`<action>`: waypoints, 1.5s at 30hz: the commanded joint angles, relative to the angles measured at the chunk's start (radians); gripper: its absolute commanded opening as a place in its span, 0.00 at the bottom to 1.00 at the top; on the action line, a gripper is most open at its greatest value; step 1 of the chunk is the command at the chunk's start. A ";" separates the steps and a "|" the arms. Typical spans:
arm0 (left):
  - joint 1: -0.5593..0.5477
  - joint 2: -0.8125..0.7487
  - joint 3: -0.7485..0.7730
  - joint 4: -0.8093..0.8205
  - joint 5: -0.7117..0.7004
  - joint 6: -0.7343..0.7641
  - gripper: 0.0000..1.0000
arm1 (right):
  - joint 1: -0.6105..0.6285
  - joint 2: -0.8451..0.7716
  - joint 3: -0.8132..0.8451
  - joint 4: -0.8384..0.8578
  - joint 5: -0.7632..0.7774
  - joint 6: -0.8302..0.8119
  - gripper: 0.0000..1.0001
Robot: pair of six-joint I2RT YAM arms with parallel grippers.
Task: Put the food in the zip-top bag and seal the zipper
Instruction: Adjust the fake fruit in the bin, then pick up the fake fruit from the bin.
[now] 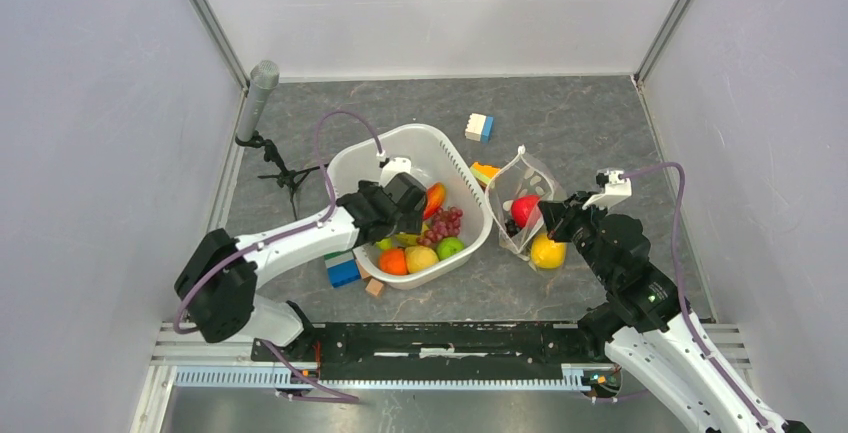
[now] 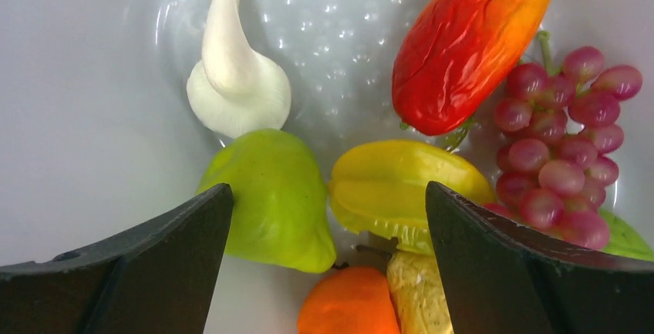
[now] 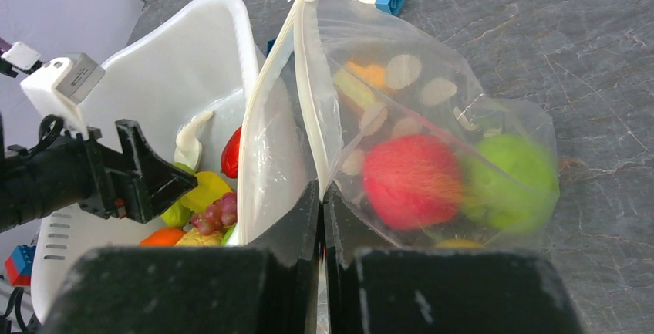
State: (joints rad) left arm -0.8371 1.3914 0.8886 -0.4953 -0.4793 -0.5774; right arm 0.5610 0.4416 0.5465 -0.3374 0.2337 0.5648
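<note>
The food lies in a white tub [image 1: 420, 133]: green fruit [image 2: 270, 195], yellow star-shaped fruit [image 2: 401, 187], red-orange fruit [image 2: 470, 41], purple grapes [image 2: 563, 141], an orange [image 2: 351, 307]. My left gripper [image 2: 328, 187] hangs open just above them, its jaws astride the green and yellow pieces and touching neither. The dotted zip-top bag [image 3: 432, 118] stands open to the right of the tub, holding a red apple [image 3: 412, 180] and a green apple [image 3: 517, 172]. My right gripper [image 3: 321, 191] is shut on the bag's zipper [image 3: 308, 79] strip, holding the mouth up.
A white-and-blue block [image 1: 479, 127] lies behind the bag, and an orange block [image 1: 484, 171] sits between tub and bag. A blue block [image 1: 343, 271] and a small wooden cube [image 1: 374, 287] lie at the tub's near side. A black stand [image 1: 275, 163] is at the left wall.
</note>
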 commanded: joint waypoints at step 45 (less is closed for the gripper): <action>0.162 0.186 0.391 -0.411 0.340 0.566 1.00 | 0.002 0.025 0.033 0.023 0.019 -0.040 0.06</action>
State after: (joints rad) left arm -0.6800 1.5242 1.2190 -0.7853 -0.2176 -0.1036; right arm 0.5610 0.4725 0.5480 -0.3378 0.2451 0.5335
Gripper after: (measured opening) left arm 0.994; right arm 0.061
